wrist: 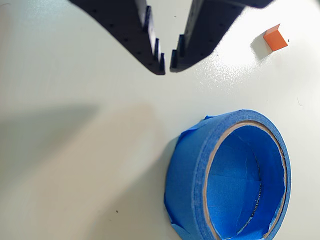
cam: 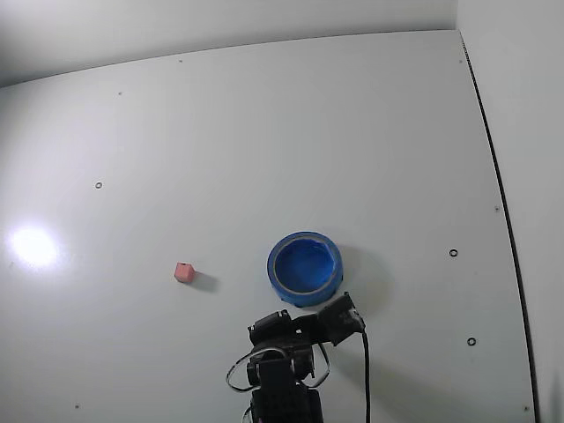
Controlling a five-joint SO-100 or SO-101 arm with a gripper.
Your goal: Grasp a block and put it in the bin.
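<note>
The black two-finger pincer [wrist: 166, 68] enters the wrist view from the top edge, its toothed jaws parted by a narrow gap at the tips and wider further up; it is released, with nothing between the jaws. It hangs above bare white worktop [wrist: 75, 165]. In the wrist view the small salmon-orange plain-faced cube [wrist: 275, 38] lies on the worktop to the right of the pincer, apart from it and untouched, casting a short shadow to its left. Below the pincer in the same view sits the round bright blue bin [wrist: 230, 175], a shallow ring-shaped container with a thick rim, standing on the worktop; its hollow shows only its blue inside. The fixed view shows the black arm [cam: 286, 370] at the bottom edge, folded low, with a black cable [cam: 365, 379] trailing beside it. The bin [cam: 304, 267] sits just above the arm there, and the cube [cam: 183, 272] rests well to the left of the bin, outside it. A bright glare spot [cam: 33, 247] marks the worktop far left.
</note>
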